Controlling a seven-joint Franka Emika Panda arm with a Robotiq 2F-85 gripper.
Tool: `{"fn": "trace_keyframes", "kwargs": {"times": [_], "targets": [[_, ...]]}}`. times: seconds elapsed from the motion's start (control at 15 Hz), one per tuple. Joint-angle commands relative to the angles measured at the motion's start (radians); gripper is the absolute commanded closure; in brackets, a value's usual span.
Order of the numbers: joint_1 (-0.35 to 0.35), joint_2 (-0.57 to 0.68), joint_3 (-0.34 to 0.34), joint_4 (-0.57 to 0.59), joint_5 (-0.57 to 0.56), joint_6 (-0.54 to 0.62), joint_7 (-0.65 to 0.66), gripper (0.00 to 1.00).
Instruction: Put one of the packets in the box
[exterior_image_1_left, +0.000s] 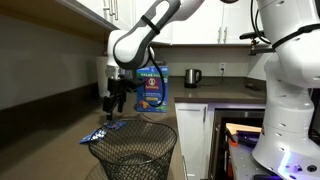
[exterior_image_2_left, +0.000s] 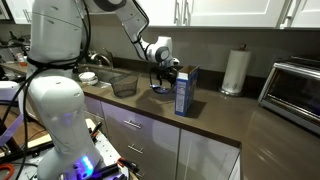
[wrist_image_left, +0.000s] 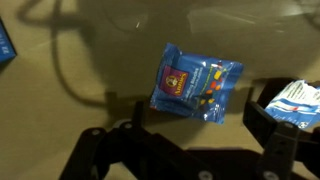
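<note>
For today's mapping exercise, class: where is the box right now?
In an exterior view the box stands upright on the counter beside the gripper, between the wire basket and the paper towel roll.

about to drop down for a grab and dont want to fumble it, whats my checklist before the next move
1. Claw open and empty: ok, fingers spread, nothing between them.
2. A packet in line with the claw: ok, it lies flat near the middle of the wrist view.
3. That packet is apart from its neighbours: ok, the second packet lies to one side with a gap.
4. Box upright on the counter: ok.
5. Box top open to take a packet: cannot tell.
6. Wire basket out of the way: ok, it stands on the claw's far side from the box.
</note>
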Motion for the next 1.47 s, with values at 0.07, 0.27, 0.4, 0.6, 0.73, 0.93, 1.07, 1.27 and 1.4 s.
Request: {"fn": "trace_keyframes", "kwargs": {"times": [0.07, 0.27, 0.4, 0.6, 0.73, 0.93, 1.07, 1.27, 1.4], "targets": [[-0.015, 0.089, 0.027, 0.062, 0.046, 0.014, -0.045, 0.26], [-0.01, 0.103, 0.024, 0.073, 0.033, -0.001, -0.035, 0.47], [-0.007, 0.084, 0.019, 0.067, 0.025, -0.016, -0.029, 0.6], [-0.002, 0.036, 0.015, 0.034, 0.014, -0.034, -0.023, 0.79], [-0.007, -0.002, 0.021, 0.008, 0.021, -0.058, -0.033, 0.92], [-0.008, -0.08, 0.026, -0.049, 0.027, -0.104, -0.043, 0.92], [0.001, -0.14, 0.02, -0.096, 0.016, -0.128, -0.029, 0.93], [0.005, -0.256, 0.024, -0.176, 0.021, -0.165, -0.035, 0.93], [0.008, -0.342, 0.027, -0.226, 0.028, -0.188, -0.035, 0.92]]}}
